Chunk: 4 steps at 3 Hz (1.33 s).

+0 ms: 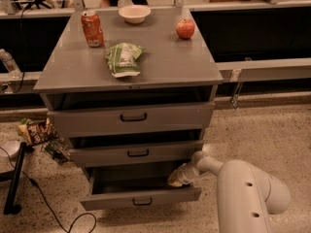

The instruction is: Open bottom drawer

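From where I stood, the bottom drawer [112, 199] sat lowest in the grey cabinet [160, 67], just above the speckled floor [272, 135]. It stood open, its front panel well forward of the two drawers above. That panel was low and plain grey, with a small black loop handle [142, 201] at its centre. The inside was the same flat grey and lay in shadow under the middle drawer [165, 152], so I could not make out anything lying in it.

The gripper [181, 176] was at the drawer's right side, near the front corner and just under the right end of the middle drawer. It looked to be over or against the side wall there, well away from the handle. Whether it was open or closed I could not tell. The pale arm [243, 188] reached in from the lower right.

The middle drawer and the top drawer [97, 120] each stood out a little, with dark gaps above them. On the cabinet top were a red can [92, 28], a pale bowl [134, 13], an apple [185, 28] and a green bag [124, 58]. Some snack packets [35, 130] lay on the floor to the cabinet's left.
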Available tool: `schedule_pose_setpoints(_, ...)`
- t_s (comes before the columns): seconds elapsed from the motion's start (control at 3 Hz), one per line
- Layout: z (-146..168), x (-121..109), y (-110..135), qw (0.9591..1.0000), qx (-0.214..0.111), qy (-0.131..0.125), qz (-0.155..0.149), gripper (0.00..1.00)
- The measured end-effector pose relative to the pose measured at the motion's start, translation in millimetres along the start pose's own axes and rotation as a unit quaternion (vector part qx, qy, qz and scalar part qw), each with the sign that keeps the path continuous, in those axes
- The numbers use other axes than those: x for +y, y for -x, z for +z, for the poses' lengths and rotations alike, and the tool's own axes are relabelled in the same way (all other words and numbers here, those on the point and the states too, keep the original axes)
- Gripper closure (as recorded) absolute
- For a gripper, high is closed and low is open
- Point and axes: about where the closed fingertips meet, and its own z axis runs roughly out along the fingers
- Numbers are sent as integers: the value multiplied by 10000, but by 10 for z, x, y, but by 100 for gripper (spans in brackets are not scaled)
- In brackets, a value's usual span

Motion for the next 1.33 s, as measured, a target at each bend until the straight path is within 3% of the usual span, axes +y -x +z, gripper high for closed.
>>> schedule_pose_setpoints(0.67,298,186,-138,9993,-48,357,-31,100)
schedule_pose_setpoints(1.0,298,187,-138,9993,-48,358,-31,100)
schedule_pose_setpoints(1.33,235,382,-141,9984,-92,563,46,100)
